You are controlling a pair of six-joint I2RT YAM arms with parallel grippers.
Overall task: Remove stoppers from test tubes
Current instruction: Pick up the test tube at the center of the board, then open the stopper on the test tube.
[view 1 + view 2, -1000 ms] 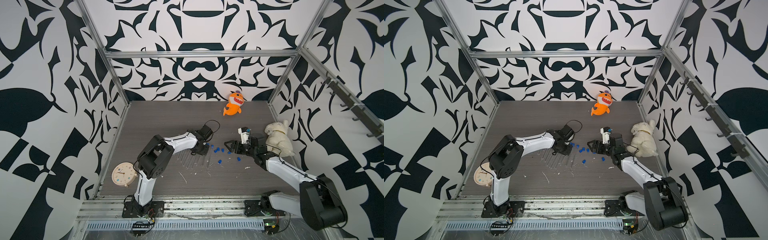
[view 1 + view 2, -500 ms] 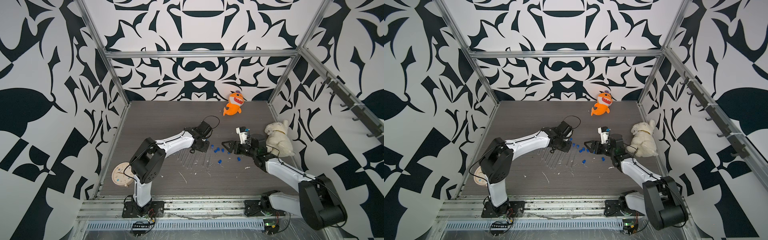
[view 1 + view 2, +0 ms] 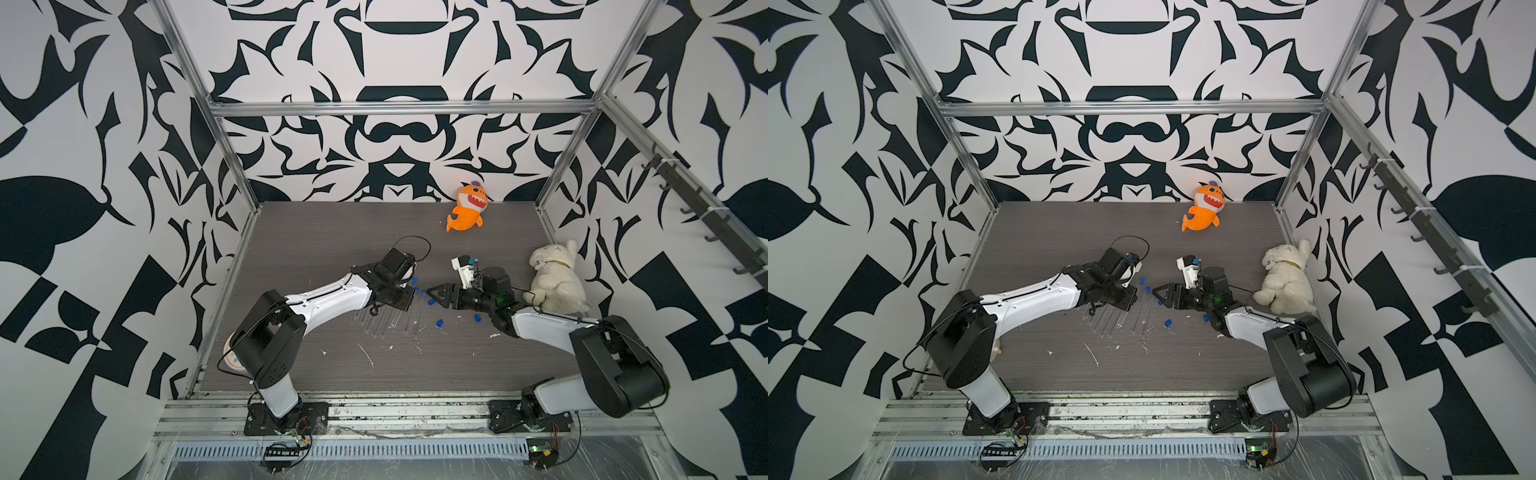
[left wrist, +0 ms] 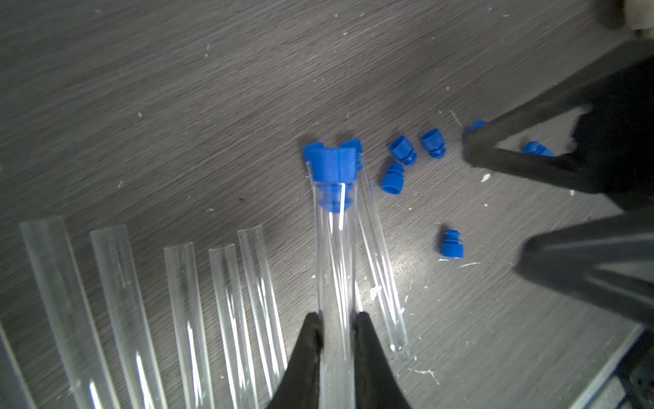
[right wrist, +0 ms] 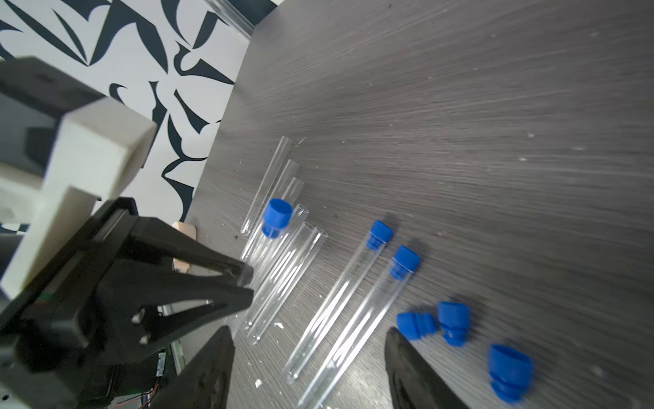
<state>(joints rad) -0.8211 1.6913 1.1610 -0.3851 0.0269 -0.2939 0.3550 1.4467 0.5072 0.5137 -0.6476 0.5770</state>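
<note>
Stoppered tube (image 4: 335, 255) pinched betw. L pincer (image 4: 338, 318) tips.

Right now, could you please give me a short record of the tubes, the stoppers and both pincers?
left pincer: shut on held tube, its stopper in place
right pincer: open, empty, among loose stoppers
loose stoppers: about six, on the table
stoppered tubes lying: two
open tubes lying: six
likely next: right pincer pulls that stopper
</note>
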